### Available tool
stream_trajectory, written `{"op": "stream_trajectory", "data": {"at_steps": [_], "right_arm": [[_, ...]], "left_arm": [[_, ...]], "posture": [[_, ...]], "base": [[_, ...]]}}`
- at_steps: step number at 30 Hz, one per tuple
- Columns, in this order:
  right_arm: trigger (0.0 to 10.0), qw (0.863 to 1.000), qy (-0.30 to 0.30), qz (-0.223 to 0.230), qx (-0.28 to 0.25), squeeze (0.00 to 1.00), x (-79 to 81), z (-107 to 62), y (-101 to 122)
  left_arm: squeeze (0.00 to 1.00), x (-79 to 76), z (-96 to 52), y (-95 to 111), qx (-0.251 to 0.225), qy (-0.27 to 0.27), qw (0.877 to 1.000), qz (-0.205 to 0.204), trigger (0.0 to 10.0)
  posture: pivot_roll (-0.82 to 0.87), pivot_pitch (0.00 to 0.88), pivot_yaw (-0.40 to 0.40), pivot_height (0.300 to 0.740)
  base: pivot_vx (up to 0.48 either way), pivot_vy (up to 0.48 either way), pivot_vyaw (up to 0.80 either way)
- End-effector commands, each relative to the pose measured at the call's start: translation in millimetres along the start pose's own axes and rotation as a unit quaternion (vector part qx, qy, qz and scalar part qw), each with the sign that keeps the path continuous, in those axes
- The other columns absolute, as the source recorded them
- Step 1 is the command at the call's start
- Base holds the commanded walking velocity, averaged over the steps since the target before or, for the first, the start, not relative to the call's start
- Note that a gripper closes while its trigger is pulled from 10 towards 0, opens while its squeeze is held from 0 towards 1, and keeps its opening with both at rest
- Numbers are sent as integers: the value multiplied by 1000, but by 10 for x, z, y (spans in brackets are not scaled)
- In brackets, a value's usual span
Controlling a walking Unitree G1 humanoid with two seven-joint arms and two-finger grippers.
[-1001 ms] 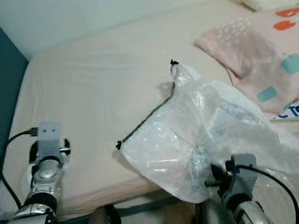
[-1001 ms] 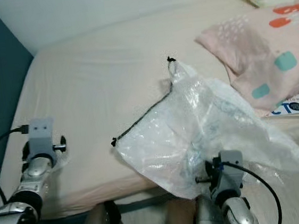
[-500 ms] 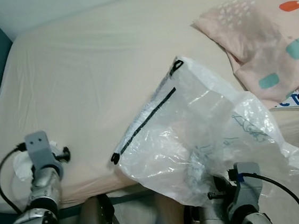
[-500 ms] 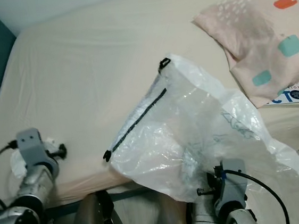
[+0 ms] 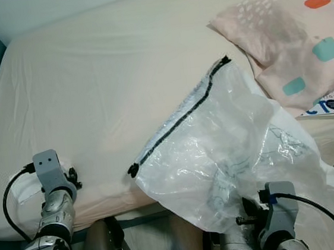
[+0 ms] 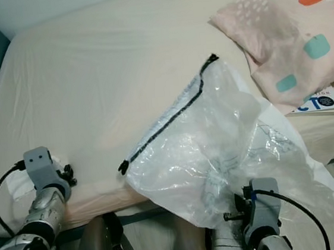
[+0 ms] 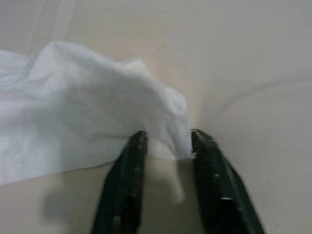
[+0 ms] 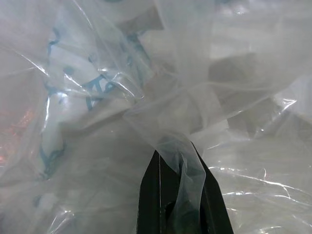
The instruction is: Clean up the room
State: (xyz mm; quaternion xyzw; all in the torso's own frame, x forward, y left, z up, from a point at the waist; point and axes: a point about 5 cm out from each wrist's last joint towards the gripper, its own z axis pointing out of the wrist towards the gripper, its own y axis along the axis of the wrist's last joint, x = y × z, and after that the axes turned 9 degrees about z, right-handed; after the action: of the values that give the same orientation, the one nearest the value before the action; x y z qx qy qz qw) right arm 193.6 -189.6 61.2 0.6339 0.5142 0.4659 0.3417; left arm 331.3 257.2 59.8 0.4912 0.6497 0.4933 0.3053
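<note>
At the bed's (image 5: 109,89) near left edge, the left tool (image 7: 168,146) has its fingers (image 7: 127,170) narrowly parted around a corner of a white tissue (image 7: 73,131) lying on the sheet. The middle of the mattress is open sheet. The right tool (image 8: 178,195) pinches a gathered fold of the clear plastic bag (image 5: 230,154), which drapes over the bed's front edge, its black-trimmed mouth toward the sheet. Further right lie a pink pillow (image 5: 289,40) and a book (image 5: 326,107).
</note>
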Motion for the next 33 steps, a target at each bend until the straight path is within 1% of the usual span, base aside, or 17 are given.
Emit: {"op": "stream_trajectory", "data": {"at_steps": [1,7,8,11,13,15,19,20,21,23,24,25,26,28,29,30,33], "right_arm": [[10000,999,-13,12,35,0,-34,-62,-149],[10000,999,-7,16,36,0,8,-24,-170],[10000,999,-4,18,33,0,23,18,-158],[10000,999,0,19,29,0,27,93,-137],[10000,999,1,18,28,0,28,118,-130],[10000,1000,9,18,21,0,52,202,-92],[10000,1000,16,15,15,0,74,274,-56],[10000,1000,23,13,7,0,90,344,-8],[10000,1000,23,13,7,0,90,344,-8],[10000,1000,28,14,-3,0,94,414,59],[10000,1000,28,14,-3,0,94,414,59],[10000,999,30,18,-10,0,91,447,101],[10000,999,30,18,-10,0,91,447,101],[10000,999,30,21,-15,0,86,474,131],[10000,999,32,31,-24,0,76,525,190],[10000,999,32,31,-24,0,76,525,190],[10000,995,39,66,-59,0,79,690,426]], "left_arm": [[0,8,-61,-246,46,3,999,0,0],[0,39,-6,-34,4,12,1000,-18,0],[0,32,46,224,-43,3,998,-50,0],[0,-28,88,569,-104,-33,987,-116,0],[0,-51,93,656,-120,-46,984,-127,0],[0,-97,92,892,-166,-83,970,-156,0],[0,-128,82,1054,-197,-119,955,-186,0],[0,-202,60,1193,-221,-182,932,-224,0],[0,-202,60,1193,-221,-182,932,-224,0],[0,-332,-1,1318,-248,-272,897,-245,196],[0,-332,-1,1318,-248,-272,897,-245,196],[0,-402,-50,1351,-262,-319,877,-244,0],[0,-402,-50,1351,-262,-319,877,-244,0],[0,-451,-84,1368,-271,-348,864,-243,0],[0,-520,-136,1343,-275,-389,844,-245,0],[0,-520,-136,1343,-275,-389,844,-245,0],[0,-657,-260,1193,-274,-456,789,-306,0]], "posture": [[-304,408,55,500],[-295,395,62,500],[-284,382,64,500],[-269,356,70,500],[-265,346,71,500],[-254,306,69,500],[-250,276,70,500],[-247,251,70,500],[-247,251,70,500],[-246,225,72,500],[-246,225,72,500],[-247,211,73,500],[-247,211,73,500],[-247,206,73,500],[-243,176,73,500],[-243,176,73,500],[-241,125,74,500]], "base": [[0,0,0],[0,0,0],[0,0,0],[0,0,0],[0,0,0],[0,0,0],[0,0,0],[0,0,0],[0,0,0],[0,0,0],[0,0,0],[0,0,0],[0,0,0],[0,0,0],[0,0,0],[0,0,0],[0,0,0]]}}
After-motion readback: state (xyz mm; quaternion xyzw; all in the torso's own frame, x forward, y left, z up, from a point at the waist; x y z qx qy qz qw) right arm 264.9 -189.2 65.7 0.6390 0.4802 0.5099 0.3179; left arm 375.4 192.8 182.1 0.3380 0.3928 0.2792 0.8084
